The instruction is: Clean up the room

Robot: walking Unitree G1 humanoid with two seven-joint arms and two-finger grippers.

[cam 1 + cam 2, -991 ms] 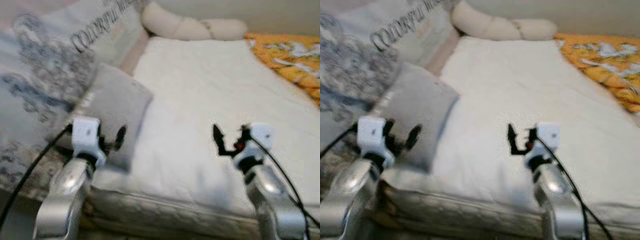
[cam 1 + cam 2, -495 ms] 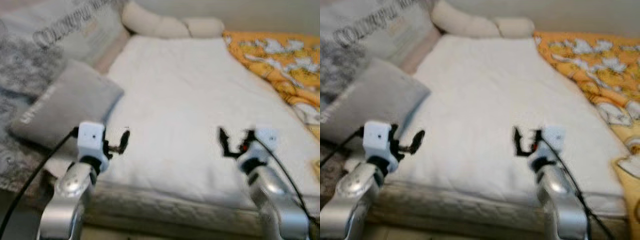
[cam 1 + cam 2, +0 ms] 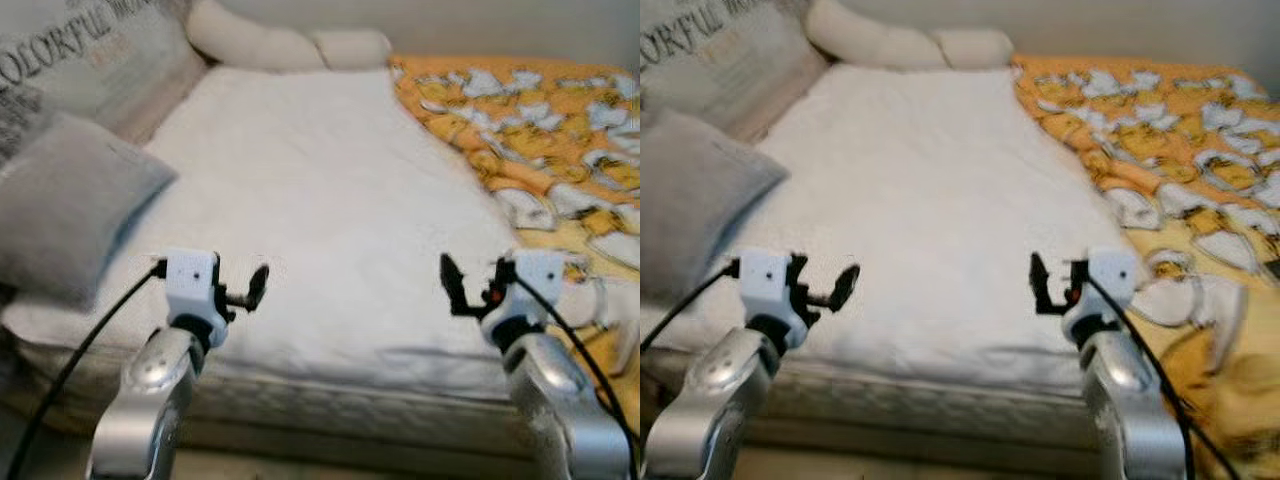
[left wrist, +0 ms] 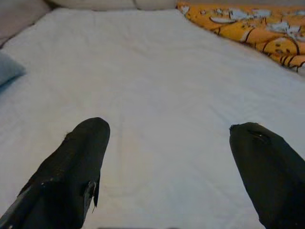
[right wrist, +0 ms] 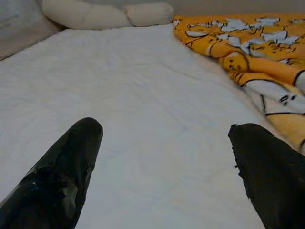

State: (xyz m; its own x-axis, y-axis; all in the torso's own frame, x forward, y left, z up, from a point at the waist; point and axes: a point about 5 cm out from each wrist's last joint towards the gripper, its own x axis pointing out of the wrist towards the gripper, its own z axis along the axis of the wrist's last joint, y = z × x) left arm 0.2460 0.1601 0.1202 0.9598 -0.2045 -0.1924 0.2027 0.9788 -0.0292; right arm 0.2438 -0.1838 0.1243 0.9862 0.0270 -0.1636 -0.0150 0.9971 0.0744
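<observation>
Hovering over white mattress (image 3: 300, 190), left gripper (image 3: 245, 290) lower left and right gripper (image 3: 468, 285) lower right, both spread wide, holding nothing. Orange blanket (image 3: 520, 120) upper right; grey pillow (image 3: 60, 200) left edge.

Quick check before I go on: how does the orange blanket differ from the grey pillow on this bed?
The orange blanket is bright, patterned with white cartoon figures; the grey pillow is plain and dull. The blanket lies spread and rumpled along the bed's right side, reaching the far end; the pillow is a compact, puffed cushion at the near left edge. The blanket is nearer the right gripper, the pillow nearer the left gripper. Both rest on the white mattress, and neither is being held.
</observation>
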